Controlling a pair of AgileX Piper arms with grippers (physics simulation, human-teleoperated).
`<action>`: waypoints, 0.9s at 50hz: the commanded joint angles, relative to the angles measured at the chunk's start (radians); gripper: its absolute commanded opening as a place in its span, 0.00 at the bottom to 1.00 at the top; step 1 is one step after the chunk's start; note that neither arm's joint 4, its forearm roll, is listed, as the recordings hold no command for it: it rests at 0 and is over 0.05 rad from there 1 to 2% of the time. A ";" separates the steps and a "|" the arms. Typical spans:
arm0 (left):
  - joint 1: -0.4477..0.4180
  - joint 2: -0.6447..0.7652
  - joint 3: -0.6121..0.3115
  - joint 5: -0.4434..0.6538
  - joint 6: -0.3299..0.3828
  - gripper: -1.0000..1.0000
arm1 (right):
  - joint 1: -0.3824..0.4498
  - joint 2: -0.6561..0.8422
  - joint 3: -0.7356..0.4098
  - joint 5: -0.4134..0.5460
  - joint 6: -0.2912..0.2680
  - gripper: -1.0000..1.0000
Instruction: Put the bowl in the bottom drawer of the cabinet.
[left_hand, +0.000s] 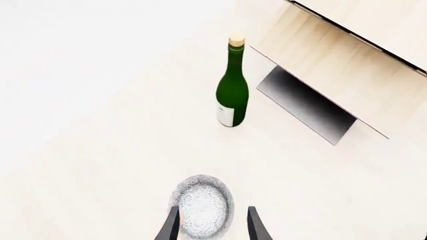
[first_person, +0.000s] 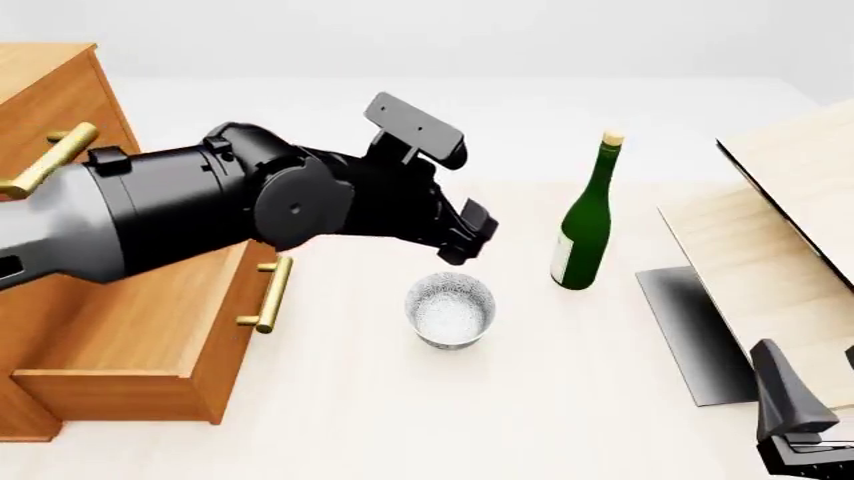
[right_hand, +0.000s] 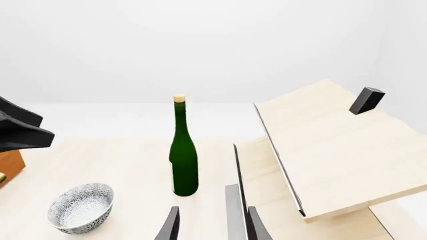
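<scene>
The small round white bowl with a fine grey-blue speckled pattern (first_person: 451, 310) stands upright on the pale table (first_person: 534, 420), at about four o'clock from the pulled-out orange-brown wooden bottom drawer (first_person: 147, 340) of the large orange-brown wooden cabinet (first_person: 40, 120). The black left gripper (left_hand: 212, 225) hovers above the bowl, fingers apart and straddling its rim, not touching. A tall green glass wine bottle (first_person: 585, 215) stands at two o'clock from the bowl. The right gripper (right_hand: 212, 225) sits low at five o'clock, fingers apart, holding nothing, beside pale light-wood boards (first_person: 787, 230).
</scene>
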 joint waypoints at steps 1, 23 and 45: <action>-0.003 0.057 -0.025 -0.009 -0.010 1.00 | 0.000 0.000 0.000 0.000 0.000 1.00; -0.034 0.154 -0.062 -0.029 -0.046 1.00 | 0.000 0.000 0.000 0.000 0.000 1.00; -0.066 0.231 -0.090 -0.009 -0.092 1.00 | 0.000 0.000 0.000 0.000 0.000 1.00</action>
